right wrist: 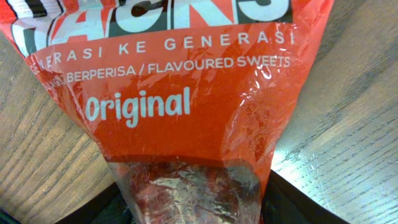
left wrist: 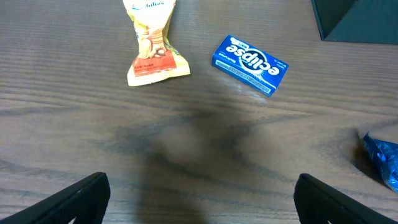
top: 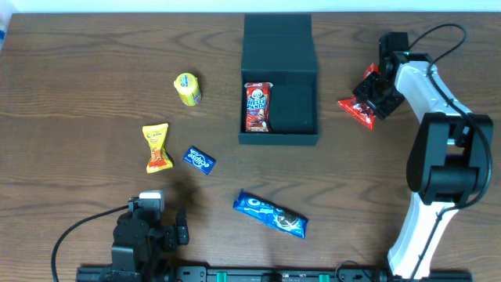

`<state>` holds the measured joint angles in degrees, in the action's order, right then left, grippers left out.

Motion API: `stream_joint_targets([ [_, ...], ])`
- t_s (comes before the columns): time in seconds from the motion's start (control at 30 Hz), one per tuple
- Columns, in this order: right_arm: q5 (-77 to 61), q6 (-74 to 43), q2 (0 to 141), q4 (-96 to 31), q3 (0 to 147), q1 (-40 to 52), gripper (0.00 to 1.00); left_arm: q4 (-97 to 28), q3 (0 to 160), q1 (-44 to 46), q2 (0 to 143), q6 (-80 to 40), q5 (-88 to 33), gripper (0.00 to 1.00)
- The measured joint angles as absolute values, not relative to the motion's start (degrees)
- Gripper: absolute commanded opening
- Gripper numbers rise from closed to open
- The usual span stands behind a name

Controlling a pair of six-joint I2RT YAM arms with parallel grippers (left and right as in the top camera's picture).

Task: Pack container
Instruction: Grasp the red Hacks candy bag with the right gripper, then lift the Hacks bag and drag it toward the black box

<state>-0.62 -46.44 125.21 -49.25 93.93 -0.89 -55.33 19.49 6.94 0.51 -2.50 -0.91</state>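
The dark teal container (top: 301, 117) stands open at the table's upper middle, lid flap folded back, with a red snack packet (top: 257, 106) inside at its left. My right gripper (top: 374, 95) is shut on a red sweets bag (top: 358, 108) to the right of the container; the bag fills the right wrist view (right wrist: 186, 93), squeezed between the fingers. My left gripper (left wrist: 202, 199) is open and empty near the front edge, with a blue Eclipse box (left wrist: 250, 65) and an orange-yellow snack packet (left wrist: 152, 43) ahead of it.
A yellow round packet (top: 188, 88), the orange-yellow packet (top: 156, 146) and the blue Eclipse box (top: 199, 160) lie left of the container. A blue Oreo packet (top: 270, 214) lies in front of it; its end shows in the left wrist view (left wrist: 382, 158).
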Motion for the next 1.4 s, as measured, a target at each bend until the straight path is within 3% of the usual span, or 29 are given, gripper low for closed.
stream_joint_targets([
  [0.17,-0.3,-46.5,125.2,-49.3,93.9,-0.5,0.51,-55.3,19.5,6.9,0.5,-2.5,-0.9,0.96],
  [0.37,0.1,-46.5,125.2,-49.3,93.9,0.3,0.38,-55.3,19.5,6.9,0.5,-2.5,-0.9,0.95],
  [0.93,0.3,-46.2,121.6,-52.3,93.1,1.5,0.34,-55.3,19.5,6.9,0.5,-2.5,-0.9,0.95],
  [1.33,-0.1,-40.4,99.7,-60.1,92.9,7.5,0.28,-55.3,19.5,6.9,0.5,-2.5,-0.9,0.95],
  [1.4,-0.2,-39.6,97.4,-60.8,92.9,9.0,0.33,-55.3,19.5,6.9,0.5,-2.5,-0.9,0.96],
])
